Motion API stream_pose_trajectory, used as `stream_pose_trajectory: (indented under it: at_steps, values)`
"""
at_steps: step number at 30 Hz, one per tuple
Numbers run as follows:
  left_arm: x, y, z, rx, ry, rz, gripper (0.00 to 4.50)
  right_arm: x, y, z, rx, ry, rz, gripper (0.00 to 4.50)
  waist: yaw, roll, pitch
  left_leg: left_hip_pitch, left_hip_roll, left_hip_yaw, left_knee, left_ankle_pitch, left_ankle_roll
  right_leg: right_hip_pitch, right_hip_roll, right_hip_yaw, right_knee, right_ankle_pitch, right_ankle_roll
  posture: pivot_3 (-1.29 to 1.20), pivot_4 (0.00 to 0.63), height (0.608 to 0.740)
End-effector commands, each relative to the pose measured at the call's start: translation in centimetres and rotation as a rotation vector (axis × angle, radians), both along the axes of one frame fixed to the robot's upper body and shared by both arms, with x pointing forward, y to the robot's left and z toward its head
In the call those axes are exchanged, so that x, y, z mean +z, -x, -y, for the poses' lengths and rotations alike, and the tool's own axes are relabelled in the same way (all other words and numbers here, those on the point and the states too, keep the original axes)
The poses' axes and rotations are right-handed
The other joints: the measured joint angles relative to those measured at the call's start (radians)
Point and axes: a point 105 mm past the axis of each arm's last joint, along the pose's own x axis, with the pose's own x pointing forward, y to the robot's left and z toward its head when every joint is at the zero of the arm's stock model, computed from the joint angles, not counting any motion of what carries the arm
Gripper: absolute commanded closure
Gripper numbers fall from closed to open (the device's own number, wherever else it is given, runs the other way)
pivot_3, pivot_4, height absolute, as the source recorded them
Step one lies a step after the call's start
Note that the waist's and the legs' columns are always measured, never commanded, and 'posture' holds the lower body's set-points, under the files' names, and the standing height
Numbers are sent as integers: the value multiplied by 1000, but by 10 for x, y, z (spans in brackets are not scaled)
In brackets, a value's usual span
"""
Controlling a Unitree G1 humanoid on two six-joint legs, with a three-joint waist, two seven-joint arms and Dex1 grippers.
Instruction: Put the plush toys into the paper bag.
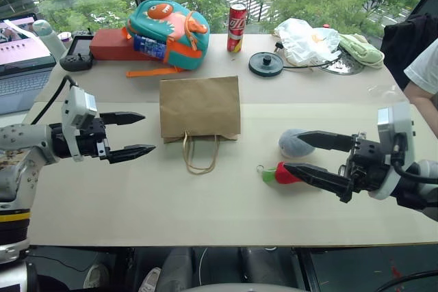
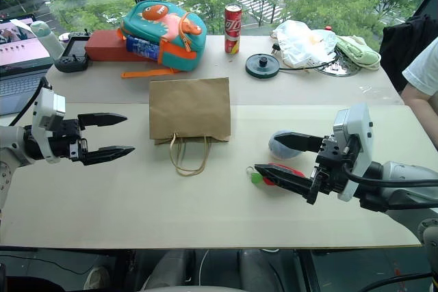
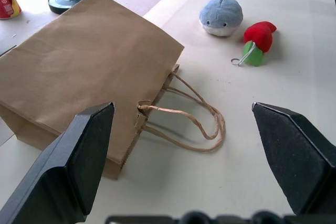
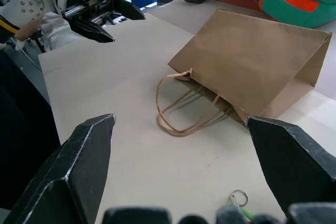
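The brown paper bag lies flat on the table's middle, its loop handles toward me. To its right are the plush toys: a grey-blue ball and a red pepper with a green tip and a key ring. My right gripper hovers open at the toys, pointing left; its fingers cross in front of both and hold nothing. Left of the bag, my left gripper is open and empty and points right. The left wrist view shows the bag, ball and pepper.
Along the far edge stand a teal-and-orange fish backpack, a red box, a red can, a black disc, a white plastic bag and a pale green cloth. A laptop sits far left. A person's sleeve shows at right.
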Motion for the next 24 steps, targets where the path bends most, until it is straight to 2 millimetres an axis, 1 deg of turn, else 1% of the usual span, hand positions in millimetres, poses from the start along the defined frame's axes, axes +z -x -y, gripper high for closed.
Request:
stream_pose_trajectory:
  at_steps: [1,4,7,8,10,13,17,20,24]
  values:
    - [11,0,1,-22,-1,35,0,9,3,-4,18,-9,49,59,0,0,0,0,0,0,0,0,0,0,0,0,0,0,0,0,150,739]
    - [2,-5,0,-31,-54,39,0,8,4,-6,16,-11,45,59,0,0,0,0,0,0,0,0,0,0,0,0,0,0,0,0,150,739]
    - [-4,-15,-3,-49,-118,90,0,9,6,-7,19,-15,44,59,2,0,0,0,0,0,0,0,0,0,0,0,0,0,0,0,150,739]
    - [-6,-19,-3,-61,-159,132,0,9,6,-7,20,-16,44,59,2,0,0,0,0,0,0,0,0,0,0,0,0,0,0,0,150,739]
    - [-7,-29,6,-107,-223,241,0,9,8,-8,22,-18,42,59,7,0,0,0,0,0,0,0,0,0,0,0,0,0,0,0,150,739]
    - [-9,-41,23,-176,-282,397,0,8,9,-9,21,-17,41,59,18,0,0,0,-1,0,1,0,0,1,0,0,0,4,-6,0,150,739]
    - [-22,-45,40,-280,-369,556,0,10,11,-10,13,-14,50,59,23,0,0,-1,-1,0,2,0,0,1,0,0,-1,4,-7,0,150,739]
    - [-26,-53,48,-287,-373,649,0,11,14,-11,8,-12,57,59,25,0,0,-1,0,0,1,0,1,1,0,0,0,4,-7,0,150,739]
    - [-29,-62,53,-278,-376,726,0,12,17,-12,-4,-12,61,59,25,0,0,-1,-1,0,3,0,1,1,0,0,1,4,-7,0,150,739]
